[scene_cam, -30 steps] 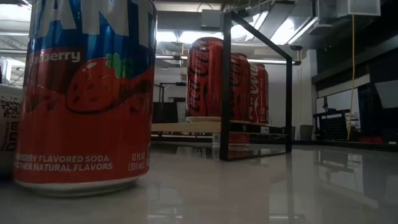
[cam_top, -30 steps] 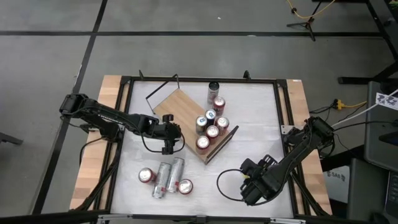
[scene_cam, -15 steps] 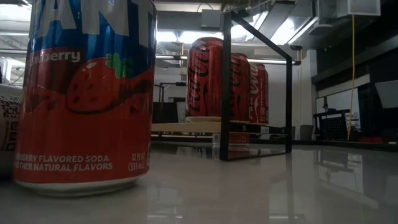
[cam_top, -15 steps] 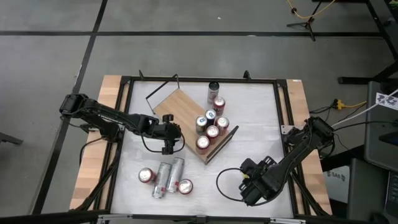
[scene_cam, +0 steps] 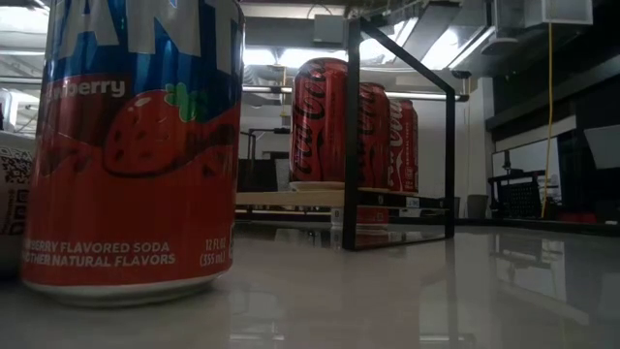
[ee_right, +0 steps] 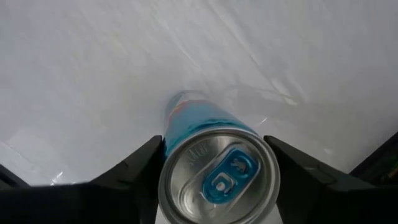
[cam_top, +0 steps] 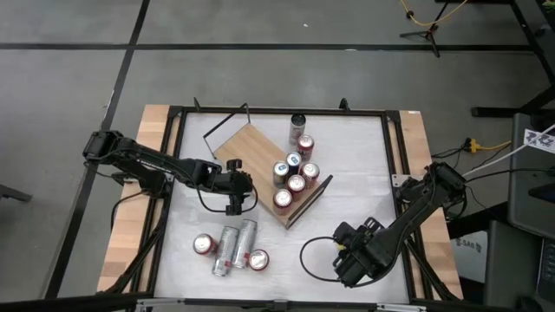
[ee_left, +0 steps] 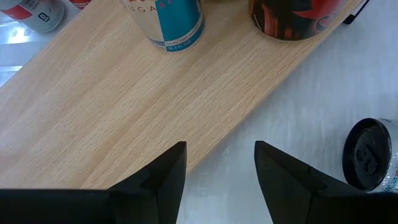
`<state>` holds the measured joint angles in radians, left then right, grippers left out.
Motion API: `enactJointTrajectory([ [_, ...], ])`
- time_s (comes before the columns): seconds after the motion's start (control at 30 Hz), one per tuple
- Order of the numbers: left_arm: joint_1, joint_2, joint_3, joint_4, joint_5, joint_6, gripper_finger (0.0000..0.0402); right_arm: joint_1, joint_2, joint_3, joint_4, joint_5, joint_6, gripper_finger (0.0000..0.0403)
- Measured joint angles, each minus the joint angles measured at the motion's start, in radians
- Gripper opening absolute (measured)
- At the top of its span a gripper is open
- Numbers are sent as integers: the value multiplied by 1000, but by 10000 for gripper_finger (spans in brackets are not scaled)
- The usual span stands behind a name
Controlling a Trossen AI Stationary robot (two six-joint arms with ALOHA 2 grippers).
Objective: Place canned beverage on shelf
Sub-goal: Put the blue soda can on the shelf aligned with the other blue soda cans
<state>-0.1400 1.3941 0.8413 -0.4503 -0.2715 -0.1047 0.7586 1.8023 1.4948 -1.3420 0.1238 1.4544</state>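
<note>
- High view shows the white table (cam_top: 347, 156) carrying everything; both arms reach in over it, the left pincer (cam_top: 234, 204) toward the middle and the right pincer (cam_top: 344, 269) near the front right corner.
- The shelf (cam_top: 251, 152), a light wooden board with black wire rails, lies at an angle just beyond the left pincer and well away from the right pincer, across bare table.
- About five cans on the shelf (cam_top: 292, 173) already stand upright, crowded at the end of the board farther from the left pincer, so part of the job looks done; the nearer end of the board is bare wood with room for more.
- Two further upright cans stand on the table just off the shelf's far edge; whether they count as placed cannot be told.
- A cluster of four loose cans (cam_top: 230, 247) sits on the table on the near side of the left pincer, two lying down and two end-up, all seemingly waiting their turn.
- The right pincer is clamped on a blue can (ee_right: 217, 177), its fingers pressed to either side in the right wrist view; this can looks like the next to travel to the shelf.
- The left pincer's fingers (ee_left: 163, 177) stand a little apart over the shelf's edge with nothing between them; a dark-topped can (ee_left: 370, 154) lies on the table close beside.
- As a judgement, the task is under halfway: the held can, then the cluster, remain.
</note>
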Motion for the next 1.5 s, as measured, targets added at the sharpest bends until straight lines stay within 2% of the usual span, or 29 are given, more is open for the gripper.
enactJointTrajectory([
  [0.3, 0, -1, 0, 0, 0, 1, 181, -13, 0, 1, 10, 7, -69, 236],
  [0.67, -3, -29, 1, -5, 1, 2, 181, -116, 3, 115, 15, 4, -306, 233],
  [1.07, -41, -105, 0, -21, 3, 2, 181, -238, 3, 396, 7, -67, -587, 234],
  [1.3, -68, -168, 0, -28, 1, 2, 181, -287, 2, 573, 8, -73, -732, 234],
  [1.5, -73, -186, 0, -28, 0, 2, 181, -342, 2, 670, 40, -36, -854, 234],
])
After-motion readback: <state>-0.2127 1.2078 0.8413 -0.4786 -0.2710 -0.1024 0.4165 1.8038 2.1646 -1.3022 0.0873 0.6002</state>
